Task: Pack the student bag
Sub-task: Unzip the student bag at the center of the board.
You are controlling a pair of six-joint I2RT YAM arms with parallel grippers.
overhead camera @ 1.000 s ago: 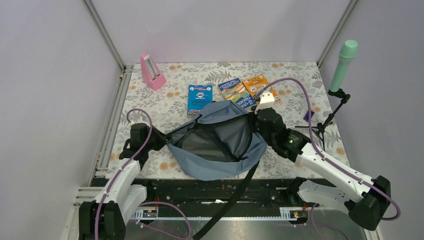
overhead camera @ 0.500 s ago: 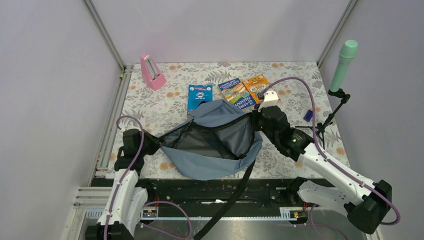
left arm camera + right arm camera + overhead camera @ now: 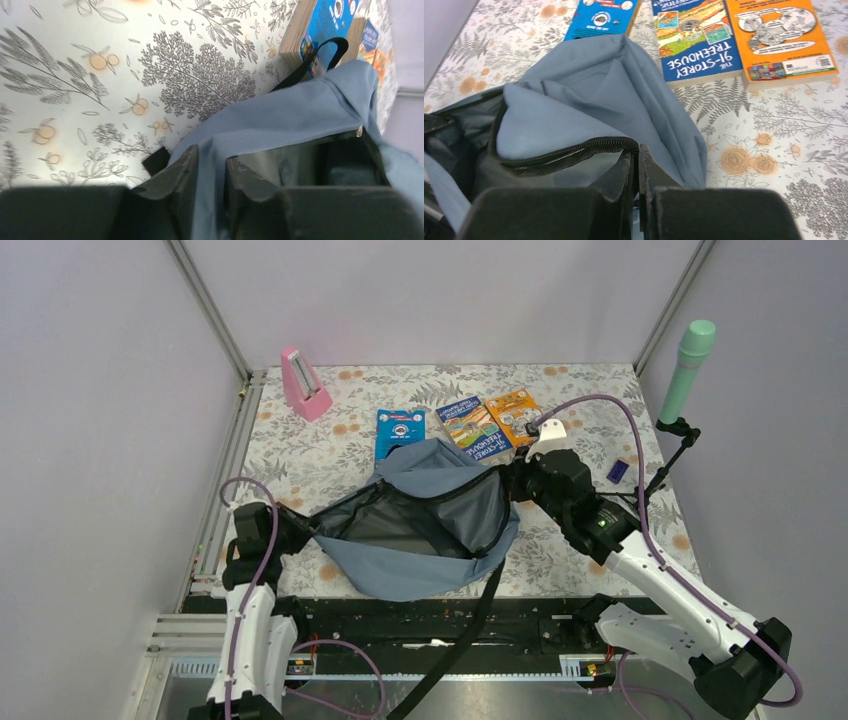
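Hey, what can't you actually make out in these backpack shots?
- Student bag, inside: shadow and folded fabric hide its bottom in every view.
- Blue book: cut off by the right wrist view's top edge; title too small from above.
- Small dark-blue item: too small to identify, top view.
- Left tool: fabric fills its gap, hiding how firmly it pinches.

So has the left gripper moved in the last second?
Yes: the left gripper has drawn back toward the table's left rail, dragging the student bag along.
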